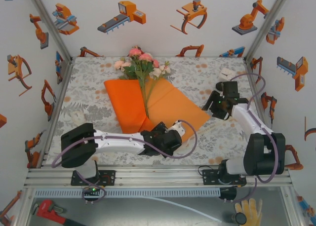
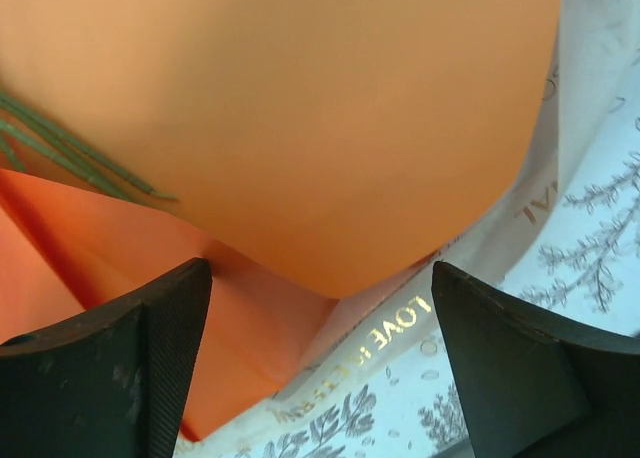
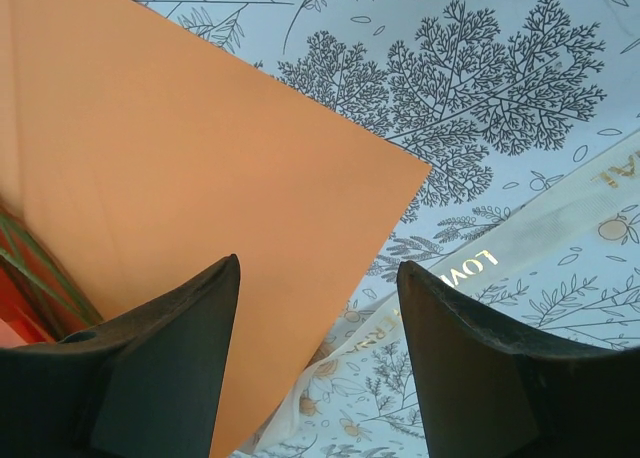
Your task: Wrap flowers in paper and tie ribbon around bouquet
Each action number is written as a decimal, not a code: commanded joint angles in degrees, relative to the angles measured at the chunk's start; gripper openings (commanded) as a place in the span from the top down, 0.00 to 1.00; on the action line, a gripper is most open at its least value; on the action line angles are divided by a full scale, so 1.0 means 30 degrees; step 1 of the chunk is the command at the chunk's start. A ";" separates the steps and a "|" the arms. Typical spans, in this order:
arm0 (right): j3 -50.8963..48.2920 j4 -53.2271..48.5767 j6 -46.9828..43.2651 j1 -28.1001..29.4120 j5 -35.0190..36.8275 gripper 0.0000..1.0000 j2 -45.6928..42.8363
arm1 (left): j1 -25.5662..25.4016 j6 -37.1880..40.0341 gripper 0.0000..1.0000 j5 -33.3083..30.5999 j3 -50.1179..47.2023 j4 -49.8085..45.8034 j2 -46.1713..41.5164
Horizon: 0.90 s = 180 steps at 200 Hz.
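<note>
The left gripper (image 1: 178, 133) hangs with its jaws spread wide, pinching nothing, over the near corner of the paper (image 1: 126, 105). The right gripper (image 1: 211, 106) is spread and empty too, above the paper's right corner. The ribbon (image 2: 400, 323), sheer with gold lettering, lies just beside that near edge. The flowers (image 1: 142, 63) lie along the paper's middle, blooms toward the far edge of the desk (image 1: 89, 97), stems pointing to its near edge

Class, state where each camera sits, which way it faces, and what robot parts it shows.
Top external: overhead, behind; looks down on both arms and flowers on paper.
Left wrist: behind the left gripper, facing folded paper; open fingers.
Right wrist: behind the right gripper, facing a paper corner; open fingers.
Both wrist views share the ribbon.
</note>
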 commanded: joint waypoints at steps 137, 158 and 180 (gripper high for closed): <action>-0.1070 0.2719 0.1025 0.1734 -0.3127 0.40 -0.3500 | 0.3514 -1.1951 0.99 0.0633 -1.0379 0.9111 -1.1074; -0.0932 0.4244 0.1337 0.3530 -0.3215 0.40 -0.1832 | 0.3515 -1.4907 0.98 -0.0925 -1.2128 0.9082 -1.2850; -0.0350 0.5862 0.1576 0.5622 -0.2931 0.39 0.0461 | 0.3460 -1.8078 0.99 -0.2610 -1.3616 0.8279 -1.4193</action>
